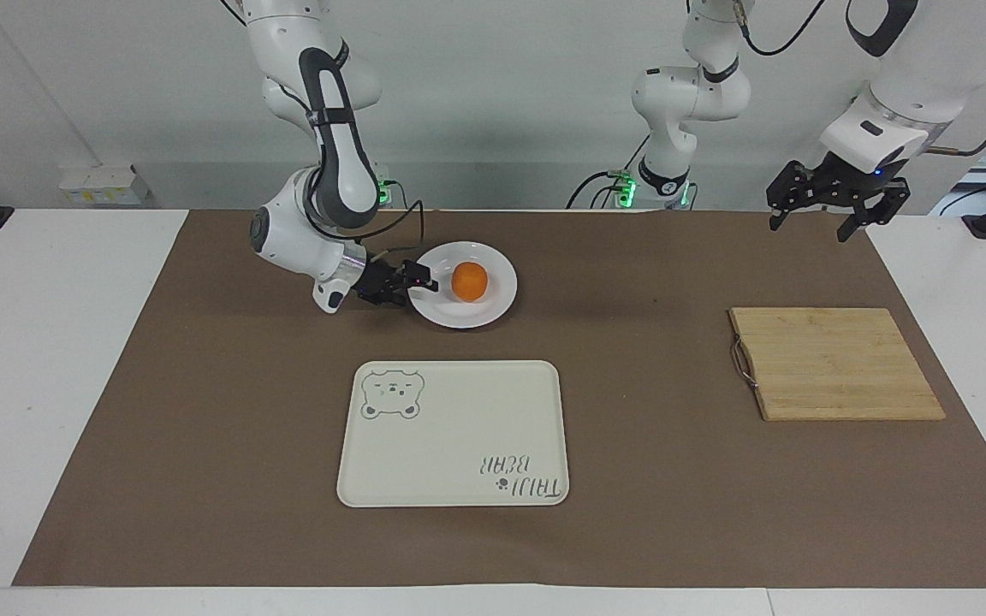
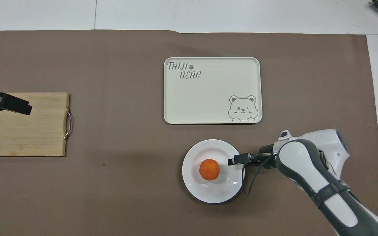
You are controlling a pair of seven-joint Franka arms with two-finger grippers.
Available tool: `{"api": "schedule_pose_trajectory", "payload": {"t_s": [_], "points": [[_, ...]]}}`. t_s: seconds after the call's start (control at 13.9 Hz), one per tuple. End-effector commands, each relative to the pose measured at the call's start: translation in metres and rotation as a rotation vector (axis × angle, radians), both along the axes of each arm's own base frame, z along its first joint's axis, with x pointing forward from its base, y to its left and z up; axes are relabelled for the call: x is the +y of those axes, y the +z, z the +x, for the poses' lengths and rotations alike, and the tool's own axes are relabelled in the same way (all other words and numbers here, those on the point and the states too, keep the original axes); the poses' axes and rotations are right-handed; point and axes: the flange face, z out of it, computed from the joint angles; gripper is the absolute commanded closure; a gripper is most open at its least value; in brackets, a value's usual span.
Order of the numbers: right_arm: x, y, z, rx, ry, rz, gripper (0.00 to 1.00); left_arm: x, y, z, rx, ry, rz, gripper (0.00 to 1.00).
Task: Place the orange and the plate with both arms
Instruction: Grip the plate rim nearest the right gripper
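The right gripper (image 1: 421, 280) straddles the plate (image 1: 480, 312) rim beside the orange (image 1: 469, 281), grip uncertain; next, clench and lift level. The left gripper (image 1: 835, 198) waits, spread.

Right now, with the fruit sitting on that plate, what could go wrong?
1. The orange lies loose on the plate, so it could roll off if the right tool, now at the plate's rim, tips it.
2. A rim hold may slip on the glossy plate.
3. The left tool waits high above the table, too distant to steady anything.
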Motion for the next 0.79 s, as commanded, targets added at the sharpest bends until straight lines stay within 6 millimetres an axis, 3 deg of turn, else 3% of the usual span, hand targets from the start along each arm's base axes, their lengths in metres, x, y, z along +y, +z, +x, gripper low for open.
{"api": "schedule_pose_trajectory", "payload": {"t_s": [0.0, 0.14, 0.22, 0.5, 0.72], "points": [[-0.002, 0.003, -0.009, -0.035, -0.006, 0.035, 0.33, 0.003, 0.003, -0.002, -0.016, 0.001, -0.01, 0.0], [-0.002, 0.003, -0.009, -0.027, -0.013, 0.034, 0.87, 0.002, 0.003, -0.003, -0.014, 0.0, -0.01, 0.0], [-0.001, 0.003, -0.009, -0.014, -0.026, 0.03, 1.0, 0.002, 0.003, -0.003, -0.016, 0.0, -0.01, 0.0], [-0.001, 0.004, -0.005, -0.021, -0.02, 0.031, 1.0, 0.002, 0.003, -0.003, -0.016, 0.0, -0.01, 0.0], [0.0, 0.01, 0.011, -0.05, -0.008, 0.038, 1.0, 0.002, 0.003, -0.003, -0.016, 0.0, -0.01, 0.0]]}}
